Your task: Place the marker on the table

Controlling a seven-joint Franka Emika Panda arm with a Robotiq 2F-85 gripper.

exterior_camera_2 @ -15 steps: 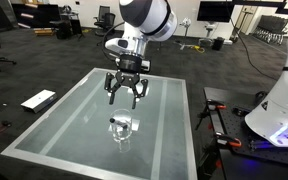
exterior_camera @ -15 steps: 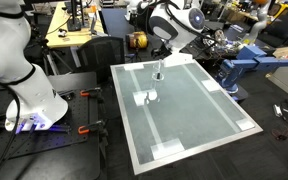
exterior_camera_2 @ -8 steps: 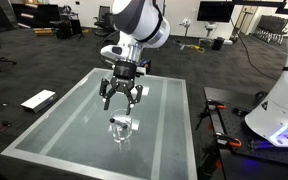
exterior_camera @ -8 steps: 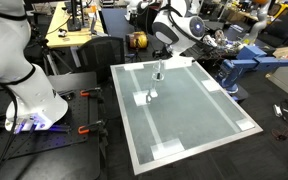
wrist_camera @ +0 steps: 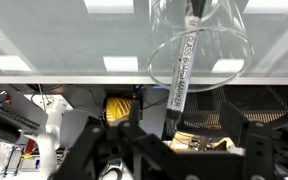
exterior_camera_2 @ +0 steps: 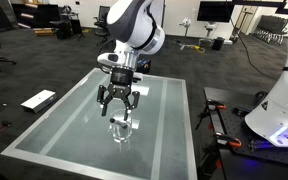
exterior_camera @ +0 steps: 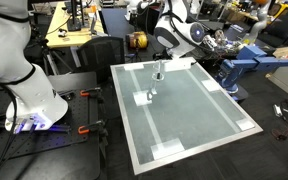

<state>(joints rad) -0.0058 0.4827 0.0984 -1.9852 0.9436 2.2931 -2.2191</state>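
The marker (wrist_camera: 180, 66) is a whitish-grey stick with black lettering. It stands tilted inside a small clear cup (wrist_camera: 199, 40), its end poking out of the rim. The cup stands on the pale grey-green table (exterior_camera_2: 69, 125), which shows in both exterior views (exterior_camera: 199, 120). The cup is also visible in both exterior views (exterior_camera_2: 120, 129) (exterior_camera: 148, 97). My gripper (exterior_camera_2: 118, 101) hangs just above the cup, open and empty. In the wrist view its fingers (wrist_camera: 179, 140) sit on either side of the marker's end, apart from it. In an exterior view the gripper (exterior_camera: 158, 71) is a little beyond the cup.
White square patches (exterior_camera: 168, 150) lie on the table top. A white robot base (exterior_camera: 29, 100) stands beside the table, and another (exterior_camera_2: 279, 110) is at its side. Desks, chairs and lab clutter (exterior_camera: 239, 45) surround the far edge. A flat white device (exterior_camera_2: 38, 100) lies on the floor.
My gripper has come down and shifted closer to the cup, staying open. The cup and marker have not moved.
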